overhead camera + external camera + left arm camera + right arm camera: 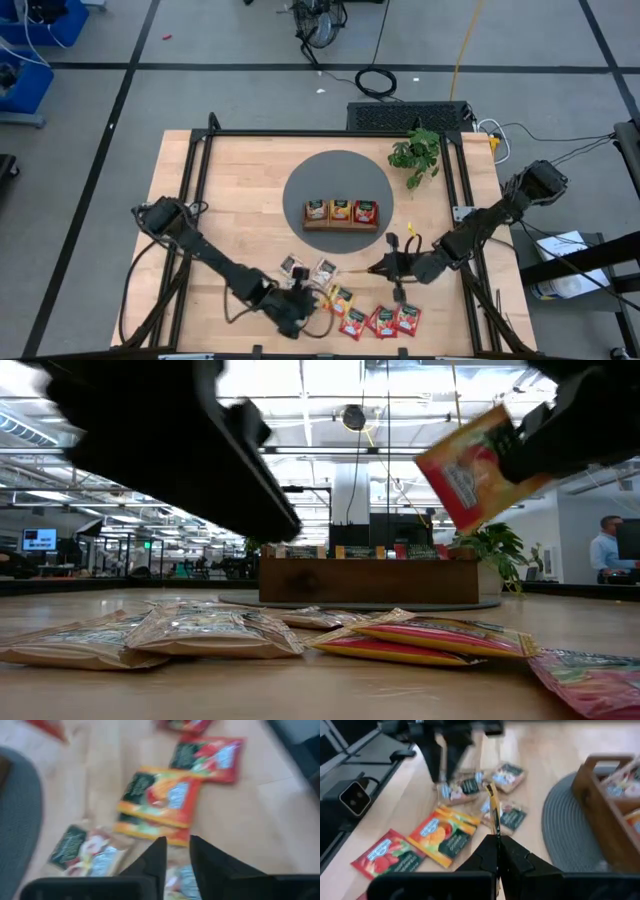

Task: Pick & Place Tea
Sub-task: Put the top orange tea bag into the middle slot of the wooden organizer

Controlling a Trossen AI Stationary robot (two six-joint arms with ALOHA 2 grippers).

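Observation:
Several tea sachets lie flat near the table's front edge: cream-white ones [292,266] [323,268], two overlapping orange-yellow ones [340,298] and red ones [381,320]. My left gripper [300,296] [176,847] hovers open just above them, with a cream-white sachet [454,790] under its fingers. My right gripper [377,268] [496,840] is shut on an orange-yellow sachet [470,465], to the right of the pile and in front of the wooden tray [341,226]. My right gripper pinches one edge [495,831] of the orange-yellow sachet between its two fingers. The fingers come from the table's right, slanting a little downward. The sachet sticks out ahead of them, seen edge-on in the wrist view and tilted in the low view. It hangs clear of the table.
The wooden tray stands on a round grey mat [300,185] at mid-table, with a sachet in each of its three compartments. A small green plant [415,152] stands at the far right. Black frame rails [200,165] run along the table's sides.

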